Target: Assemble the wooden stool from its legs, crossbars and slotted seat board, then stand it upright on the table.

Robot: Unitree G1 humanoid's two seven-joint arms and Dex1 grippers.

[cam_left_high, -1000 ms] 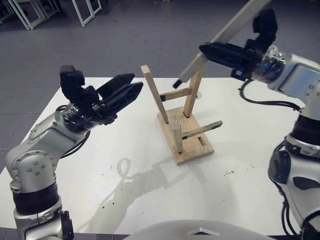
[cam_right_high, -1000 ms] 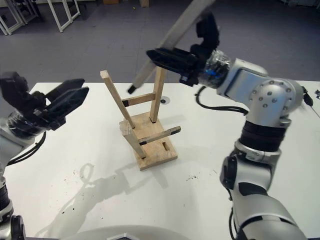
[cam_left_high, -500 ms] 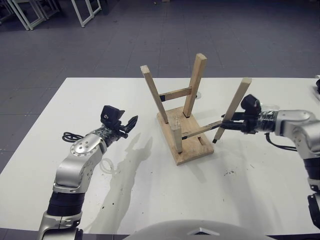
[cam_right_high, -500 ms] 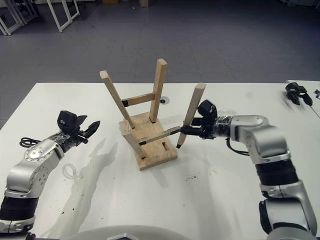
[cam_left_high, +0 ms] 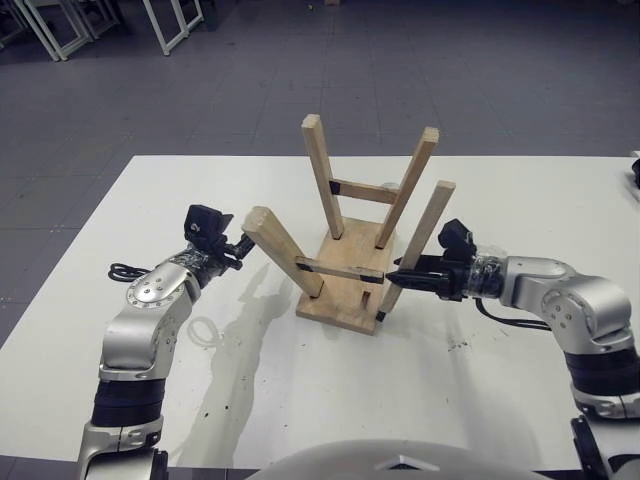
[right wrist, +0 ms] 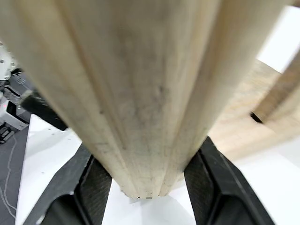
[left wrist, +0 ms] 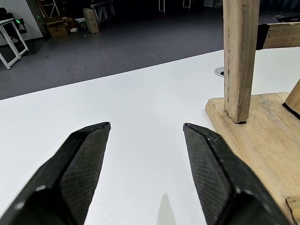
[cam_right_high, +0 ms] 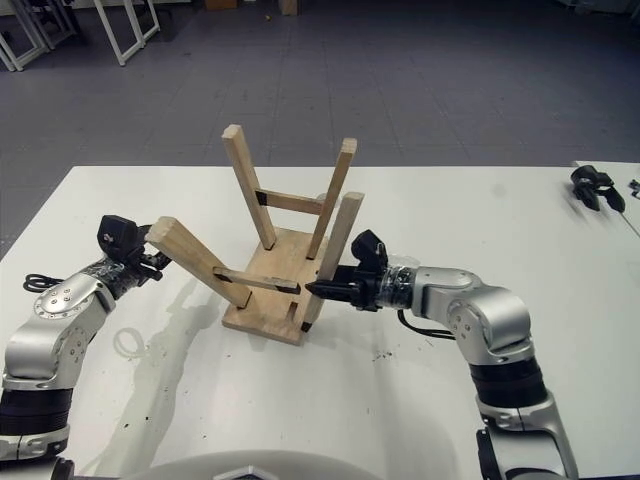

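Observation:
The stool stands upside down on its slotted seat board [cam_left_high: 335, 312]. Two back legs [cam_left_high: 325, 175] rise from it, joined by a crossbar [cam_left_high: 365, 190]. A third leg [cam_left_high: 283, 250] leans to the left and carries a second crossbar [cam_left_high: 340, 270]. My right gripper [cam_left_high: 398, 272] is shut on the fourth leg [cam_left_high: 418, 240] low down, its foot at the board's right front corner; the fingers [right wrist: 96, 185] clamp it from both sides. My left gripper [left wrist: 145, 126] is open, nothing between its fingers, beside the leaning leg's top end [cam_left_high: 258, 218].
A black cable [cam_left_high: 125, 270] and a clear loop [cam_left_high: 205, 328] lie on the white table [cam_left_high: 300, 420] by my left arm. Dark crumbs [cam_left_high: 460, 345] lie under the right forearm. A small black object [cam_right_high: 595, 185] sits at the far right edge.
My right gripper came down from high with the loose leg and set its foot at the seat board. The stool turned and slid left. My left gripper dropped to the leaning leg's top.

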